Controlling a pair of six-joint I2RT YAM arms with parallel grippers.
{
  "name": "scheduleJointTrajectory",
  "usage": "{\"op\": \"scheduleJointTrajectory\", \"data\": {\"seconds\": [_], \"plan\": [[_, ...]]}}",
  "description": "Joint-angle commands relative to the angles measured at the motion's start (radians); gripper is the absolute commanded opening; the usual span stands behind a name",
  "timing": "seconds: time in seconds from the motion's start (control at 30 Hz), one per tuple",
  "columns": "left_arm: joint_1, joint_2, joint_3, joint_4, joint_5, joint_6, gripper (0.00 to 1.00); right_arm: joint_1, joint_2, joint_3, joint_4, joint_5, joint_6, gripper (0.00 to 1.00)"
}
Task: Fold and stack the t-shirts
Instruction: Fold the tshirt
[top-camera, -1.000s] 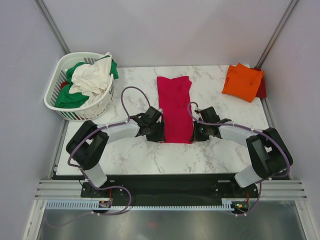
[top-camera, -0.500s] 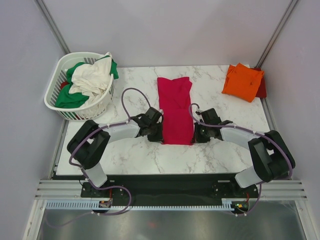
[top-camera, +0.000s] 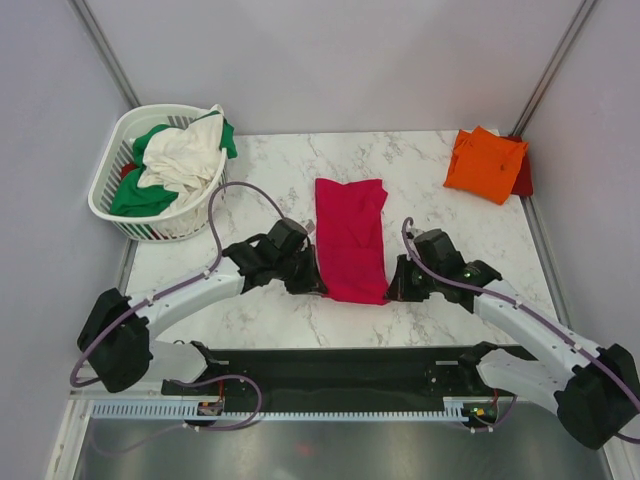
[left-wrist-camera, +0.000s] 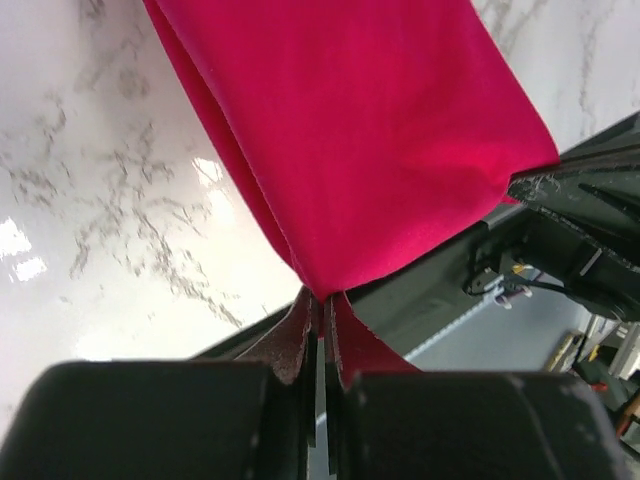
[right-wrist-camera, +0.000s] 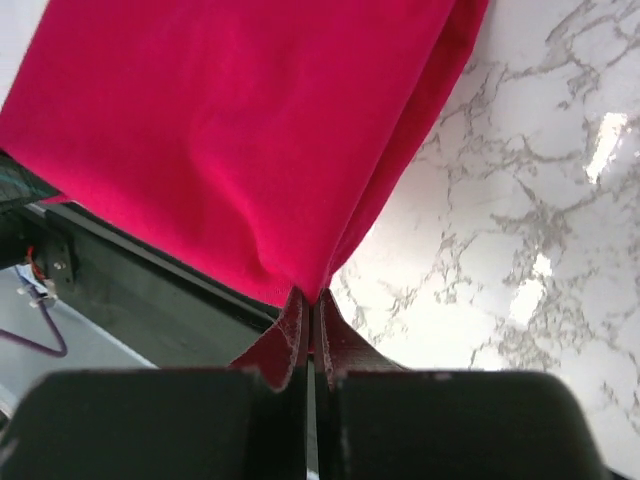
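Observation:
A crimson-pink t-shirt (top-camera: 351, 236), folded into a long strip, lies down the middle of the marble table. My left gripper (top-camera: 322, 285) is shut on its near left corner (left-wrist-camera: 322, 290). My right gripper (top-camera: 390, 291) is shut on its near right corner (right-wrist-camera: 305, 290). Both near corners are lifted off the table, and the near hem hangs between the two grippers. A folded orange t-shirt (top-camera: 485, 164) rests on a dark red t-shirt (top-camera: 523, 172) at the far right corner. Green and cream-white t-shirts (top-camera: 180, 160) are heaped in the basket.
The white slatted basket (top-camera: 112, 203) stands at the far left, overhanging the table's left edge. Bare marble (top-camera: 430, 180) lies between the pink strip and the orange stack. The table's near edge and a black base rail (top-camera: 330, 365) run just under the grippers.
The left gripper closed on the shirt's near left corner. Both arms then drew back toward the near edge, lifting the near end; the strip now looks shorter.

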Motion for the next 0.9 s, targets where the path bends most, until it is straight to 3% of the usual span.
{"op": "scheduleJointTrajectory", "data": {"seconds": [0.0,0.17,0.47,0.87], "plan": [[-0.014,-0.083,0.054,-0.104,0.021,-0.083,0.02,0.007,-0.057,0.106,-0.1,0.049,0.061,0.0],[-0.009,-0.079,0.21,-0.219,-0.075,-0.048,0.02,0.007,-0.008,0.25,-0.165,0.158,0.02,0.0],[0.081,0.101,0.51,-0.352,-0.146,0.083,0.02,-0.023,0.222,0.566,-0.179,0.288,-0.091,0.0],[0.224,0.421,0.79,-0.383,-0.078,0.196,0.02,-0.124,0.494,0.808,-0.162,0.295,-0.175,0.0]]}}
